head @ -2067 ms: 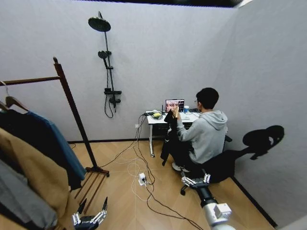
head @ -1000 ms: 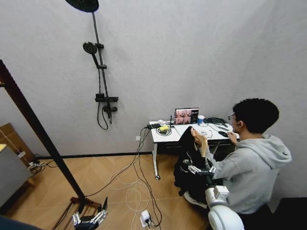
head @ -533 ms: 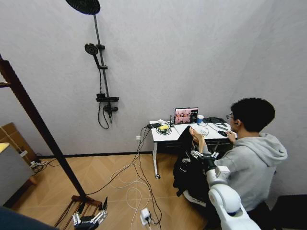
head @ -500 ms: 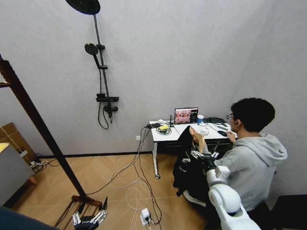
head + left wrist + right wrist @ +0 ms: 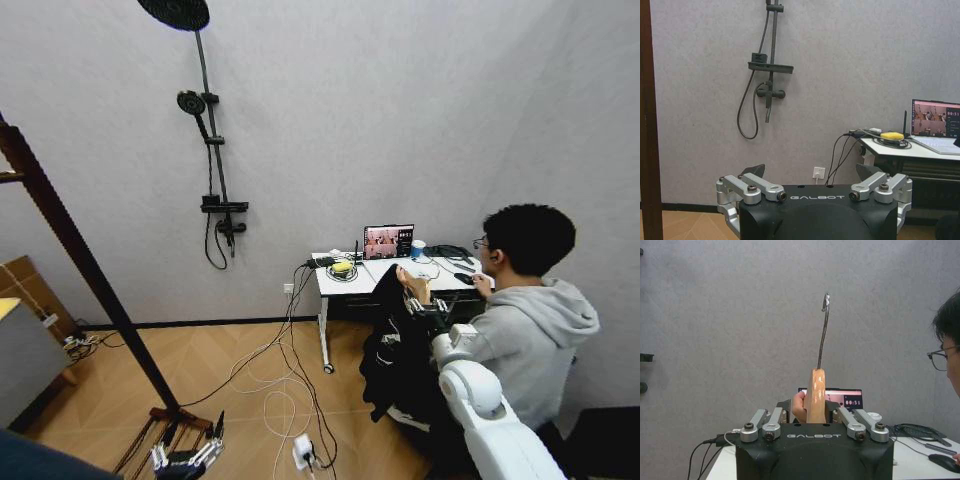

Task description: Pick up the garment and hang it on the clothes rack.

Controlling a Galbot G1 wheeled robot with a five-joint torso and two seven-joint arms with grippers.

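A seated person holds up the black garment (image 5: pixel 392 350) by its light wooden hanger (image 5: pixel 816 395), whose metal hook (image 5: pixel 823 330) points upward. My right gripper (image 5: pixel 413 303) reaches out to the hanger's neck. In the right wrist view the right gripper (image 5: pixel 808 407) is closing, its fingers on either side of the wood, with the person's hand (image 5: pixel 799 407) still gripping the hanger. My left gripper (image 5: pixel 185 458) hangs low and open, holding nothing (image 5: pixel 811 172). One dark post of the clothes rack (image 5: pixel 70 250) slants across the left side.
A white desk (image 5: pixel 335 288) with a laptop (image 5: pixel 388 241) stands by the wall beside the person. A shower fixture (image 5: pixel 212 150) hangs on the wall. Cables (image 5: pixel 280 385) and a power strip (image 5: pixel 302 452) lie on the wooden floor.
The camera has swung toward the seated person and closed in. Over the last second my right gripper rose and advanced until its fingers straddle the hanger's neck. The left arm stayed put.
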